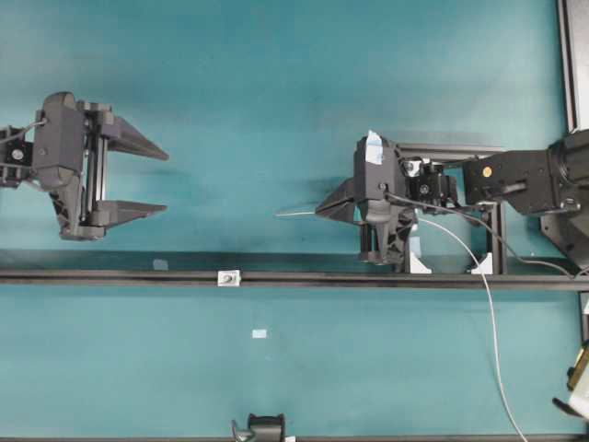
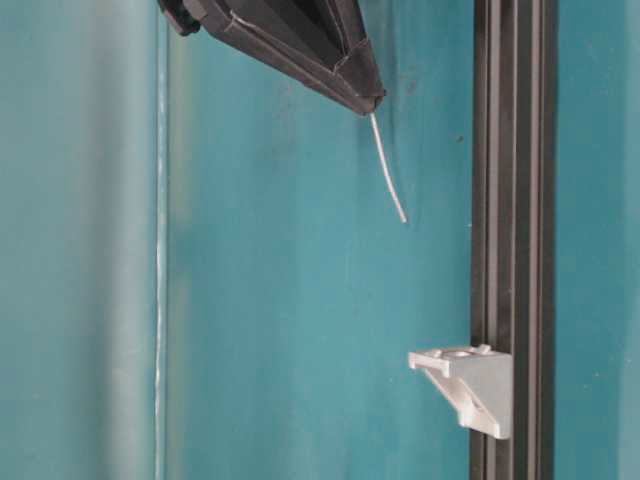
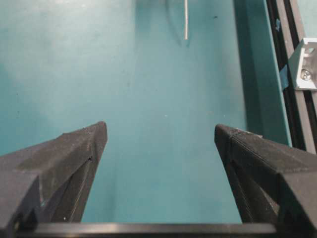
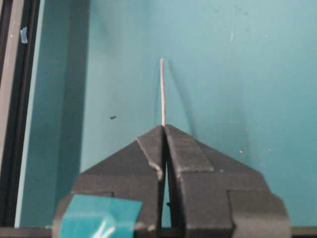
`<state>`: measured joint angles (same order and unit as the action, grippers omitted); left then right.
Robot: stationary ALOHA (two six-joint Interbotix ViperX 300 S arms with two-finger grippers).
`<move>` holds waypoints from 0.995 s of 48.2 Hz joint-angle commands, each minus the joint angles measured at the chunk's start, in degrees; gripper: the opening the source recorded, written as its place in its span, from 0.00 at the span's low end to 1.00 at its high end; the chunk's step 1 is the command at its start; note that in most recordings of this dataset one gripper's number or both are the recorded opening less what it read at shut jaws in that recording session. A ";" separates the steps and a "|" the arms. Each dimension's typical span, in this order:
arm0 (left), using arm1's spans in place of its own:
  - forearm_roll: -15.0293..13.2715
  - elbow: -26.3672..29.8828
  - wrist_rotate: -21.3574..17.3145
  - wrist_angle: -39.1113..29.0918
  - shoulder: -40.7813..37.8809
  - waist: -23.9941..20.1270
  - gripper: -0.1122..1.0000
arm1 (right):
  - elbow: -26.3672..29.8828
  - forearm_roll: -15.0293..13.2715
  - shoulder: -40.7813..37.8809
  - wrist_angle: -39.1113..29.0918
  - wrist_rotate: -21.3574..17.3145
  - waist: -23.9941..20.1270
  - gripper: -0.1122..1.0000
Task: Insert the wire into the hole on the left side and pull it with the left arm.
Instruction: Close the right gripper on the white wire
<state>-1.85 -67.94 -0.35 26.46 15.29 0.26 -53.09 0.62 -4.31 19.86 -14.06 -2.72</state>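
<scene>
The thin pale wire (image 1: pixel 294 213) sticks out leftward from my right gripper (image 1: pixel 318 212), which is shut on it. In the right wrist view the fingertips (image 4: pixel 157 134) pinch the wire (image 4: pixel 162 91), and a short length stands free ahead of them. Its long tail (image 1: pixel 488 313) curves back toward the table's front edge. The silvery bracket (image 1: pixel 228 277) with the hole sits on the black rail (image 1: pixel 110 275), left of and nearer than the wire's tip. My left gripper (image 1: pixel 166 182) hangs open far to the left, with nothing between its fingers (image 3: pixel 84 148). Wire tip (image 3: pixel 186 20) and bracket (image 3: pixel 307 64) lie ahead of it.
The rail (image 2: pixel 510 200) crosses the whole teal table. White clamp blocks (image 1: pixel 419 263) stand under the right arm on a black frame (image 1: pixel 460 152). A small pale tape patch (image 1: pixel 259 333) lies in front of the rail. A black part (image 1: pixel 265 427) sits at the front edge.
</scene>
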 commanded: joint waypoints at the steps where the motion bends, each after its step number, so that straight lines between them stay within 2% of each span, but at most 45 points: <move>1: -0.09 0.79 0.00 0.53 0.26 -0.09 0.78 | 1.05 0.09 0.62 0.26 0.00 -0.09 0.11; 12: 0.00 0.70 0.00 0.53 0.44 0.00 0.78 | 1.05 0.09 2.99 -1.14 0.00 -0.09 0.11; 48: -0.09 2.55 0.18 0.26 0.97 -0.09 0.78 | 0.09 0.00 18.98 -13.36 0.00 0.00 0.11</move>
<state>-1.85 -66.80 -0.35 26.37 15.56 0.26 -53.26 0.62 12.48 6.86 -13.97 -2.72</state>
